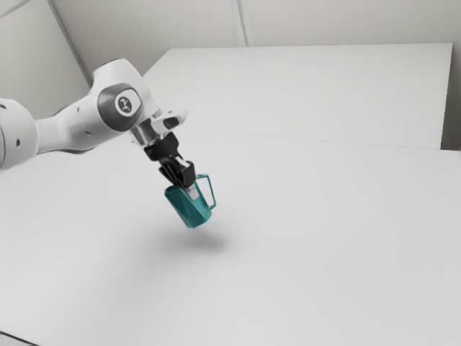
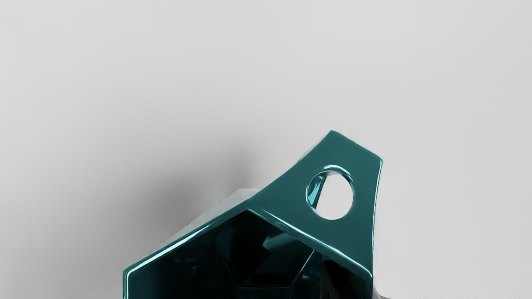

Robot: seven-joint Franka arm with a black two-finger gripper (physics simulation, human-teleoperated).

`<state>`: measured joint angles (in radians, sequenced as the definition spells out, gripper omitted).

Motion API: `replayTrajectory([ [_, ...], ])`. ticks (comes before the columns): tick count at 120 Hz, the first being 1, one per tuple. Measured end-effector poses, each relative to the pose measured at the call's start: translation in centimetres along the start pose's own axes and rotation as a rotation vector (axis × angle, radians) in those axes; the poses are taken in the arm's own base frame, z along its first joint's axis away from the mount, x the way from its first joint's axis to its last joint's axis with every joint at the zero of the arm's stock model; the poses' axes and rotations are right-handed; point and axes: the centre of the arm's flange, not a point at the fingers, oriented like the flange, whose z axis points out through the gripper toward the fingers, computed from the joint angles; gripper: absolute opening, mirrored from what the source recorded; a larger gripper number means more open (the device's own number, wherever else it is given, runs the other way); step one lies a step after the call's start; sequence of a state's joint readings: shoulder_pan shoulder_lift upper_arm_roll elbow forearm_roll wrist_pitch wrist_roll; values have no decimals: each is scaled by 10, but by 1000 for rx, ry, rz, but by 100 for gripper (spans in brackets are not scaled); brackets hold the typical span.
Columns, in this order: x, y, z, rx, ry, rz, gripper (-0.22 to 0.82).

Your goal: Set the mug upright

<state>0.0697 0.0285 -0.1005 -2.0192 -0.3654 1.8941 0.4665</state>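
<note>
The teal mug (image 1: 189, 207) hangs tilted above the table in the exterior view, its shadow a little below it and its handle toward the exterior view's right. My gripper (image 1: 188, 189) is at the mug's upper end, shut on its wall; a pale fingertip lies against the outside. In the wrist view, the mug (image 2: 282, 182) shows its angular rim, dark hollow inside and the handle's top with a round hole. The far fingertip is hard to make out.
The white table (image 1: 324, 238) spreads under and around the mug. Behind it stand pale walls (image 1: 346, 21), and a thin dark line crosses the exterior view's lower left corner.
</note>
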Motion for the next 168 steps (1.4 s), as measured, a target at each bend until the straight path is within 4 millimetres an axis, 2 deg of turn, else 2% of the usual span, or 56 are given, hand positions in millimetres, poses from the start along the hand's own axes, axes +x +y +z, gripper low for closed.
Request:
replayTrajectory([
  [24, 6, 3, -7, 177, -57, 28, -18],
  [45, 13, 13, -1, 264, -89, 34, -18],
  [60, 17, 9, 7, 308, -95, 17, -18],
  [81, 19, -2, 13, 333, -85, -26, -18],
  [111, 26, -7, 29, 345, -67, -60, -18],
  [168, 31, -12, 48, 371, -83, -98, -18],
])
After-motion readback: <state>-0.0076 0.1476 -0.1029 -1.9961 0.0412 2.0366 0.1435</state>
